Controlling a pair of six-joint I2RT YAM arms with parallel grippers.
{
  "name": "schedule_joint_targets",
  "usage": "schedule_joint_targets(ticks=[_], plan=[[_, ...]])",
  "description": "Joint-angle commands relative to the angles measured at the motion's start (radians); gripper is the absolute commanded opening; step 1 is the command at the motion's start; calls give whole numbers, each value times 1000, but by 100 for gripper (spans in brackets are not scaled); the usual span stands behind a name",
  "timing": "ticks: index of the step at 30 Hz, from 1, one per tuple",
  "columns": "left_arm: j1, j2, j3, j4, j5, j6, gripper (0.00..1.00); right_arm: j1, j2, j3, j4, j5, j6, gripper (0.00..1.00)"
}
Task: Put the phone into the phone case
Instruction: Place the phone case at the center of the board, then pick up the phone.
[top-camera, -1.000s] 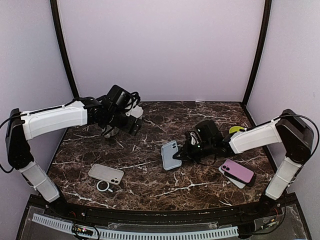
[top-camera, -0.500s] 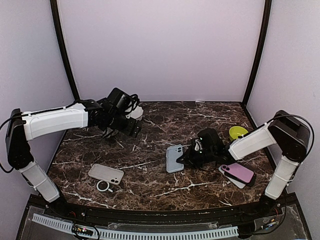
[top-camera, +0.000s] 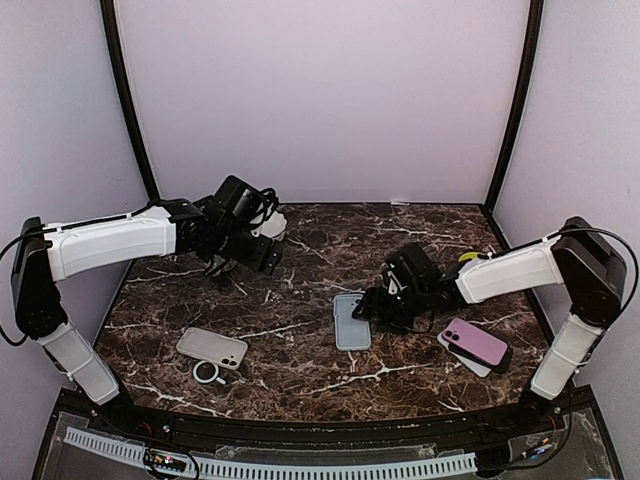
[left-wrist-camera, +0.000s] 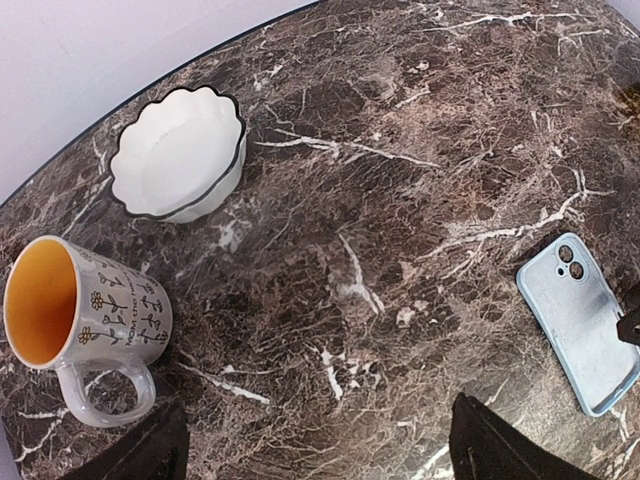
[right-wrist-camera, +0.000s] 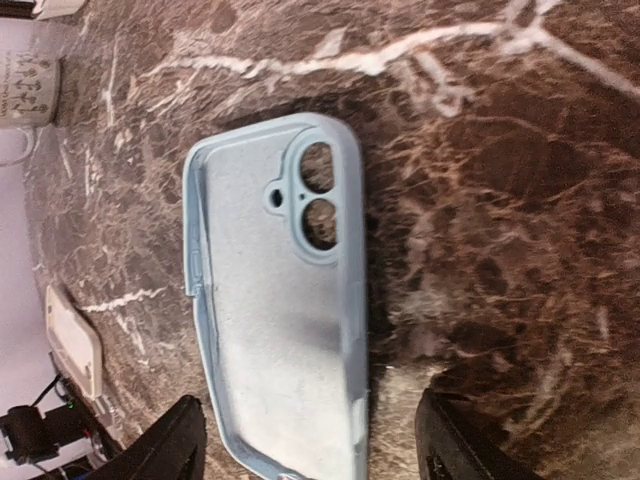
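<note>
A yellow-green bowl (top-camera: 470, 260) is mostly hidden behind the right arm (top-camera: 510, 272), and the pink phone (top-camera: 478, 342) is laid on a half-covered pale slab (top-camera: 462, 362). The light blue silicone phone case (right-wrist-camera: 280, 300) is laid flat nearby, its near end between the spread fingers (right-wrist-camera: 160, 445) of the right gripper (right-wrist-camera: 310, 405) (contact cannot be made out). The left gripper (left-wrist-camera: 318, 405) is held spread and empty near a white scalloped bowl (left-wrist-camera: 180, 155) and a grey flowered mug (left-wrist-camera: 75, 315).

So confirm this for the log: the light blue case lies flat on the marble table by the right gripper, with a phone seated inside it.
One point is wrong: no phone is inside. The light blue case is empty. The right wrist view shows its bare inner lining, and the marble table shows through the camera cutouts. The rest stands: it lies flat on the table by the right gripper.
</note>
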Motion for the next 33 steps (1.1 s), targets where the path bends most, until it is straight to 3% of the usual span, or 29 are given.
schedule_joint_targets(ticks=[1, 3, 5, 9, 12, 22, 29, 33], plan=[[-3, -3, 18, -9, -23, 10, 92, 13, -38, 90, -298, 150, -136, 77], [-3, 0, 18, -10, -25, 11, 92, 13, -50, 142, -359, 170, -197, 84], [-3, 0, 19, -11, -29, 12, 92, 8, -54, 240, -481, 199, -304, 98], [-2, 2, 21, -15, -30, 15, 92, -17, 25, 468, -867, 228, -612, 98], [-2, 1, 24, -20, -29, 16, 92, -19, 76, 532, -1097, 282, -812, 98], [-3, 3, 23, -21, -42, 35, 92, -49, 61, 551, -1121, 513, -1011, 99], [-2, -17, 13, -9, -30, 46, 93, -162, -119, 284, -999, 417, -1127, 98], [-3, -25, 8, -3, 1, 44, 93, -215, -132, 257, -964, 354, -1156, 98]])
